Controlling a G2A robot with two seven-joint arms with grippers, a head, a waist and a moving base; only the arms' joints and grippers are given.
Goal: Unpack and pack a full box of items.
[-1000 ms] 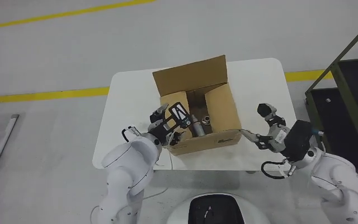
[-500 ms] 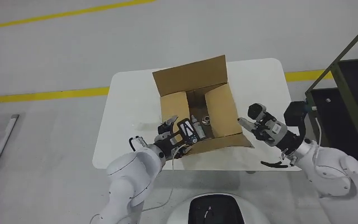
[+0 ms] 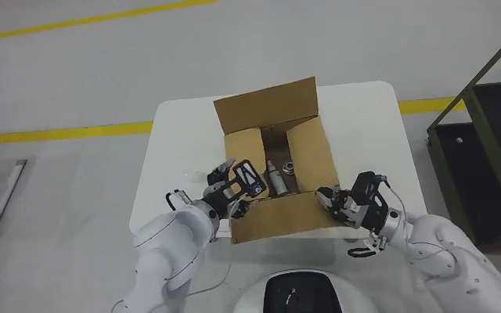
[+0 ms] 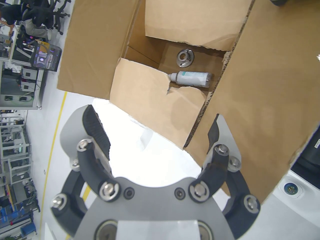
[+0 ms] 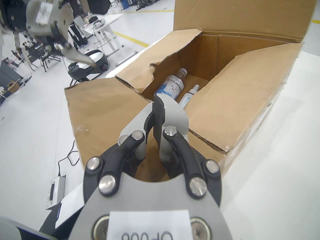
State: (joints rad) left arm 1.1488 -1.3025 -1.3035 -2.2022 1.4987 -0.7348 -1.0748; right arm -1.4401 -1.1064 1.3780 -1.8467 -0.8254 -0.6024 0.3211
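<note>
Light, floppy cardboard, the near flap (image 4: 250, 101) of the box (image 3: 311, 152), just ahead of the wide-open, empty left end effector (image 4: 152, 116), wants pinching near its fold; the right end effector (image 5: 156, 106), fingers pressed together, sits at its other corner.

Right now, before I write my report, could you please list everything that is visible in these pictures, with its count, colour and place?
Table: 1, white, under the box.
Cardboard box: 1, brown, on the table, flaps open.
Large bottle: 1, clear with a blue-white label, lying inside the box.
Small bottle: 1, white with a pale label, lying beside the large bottle.
Metal flange: 1, silver, on the box floor near the small bottle.
Floor lines: 2, yellow, on the grey floor beyond the table.
Left gripper: 1, grey and black, open, at the box's near corner.
Right gripper: 1, grey and black, fingers together, at the near flap.
</note>
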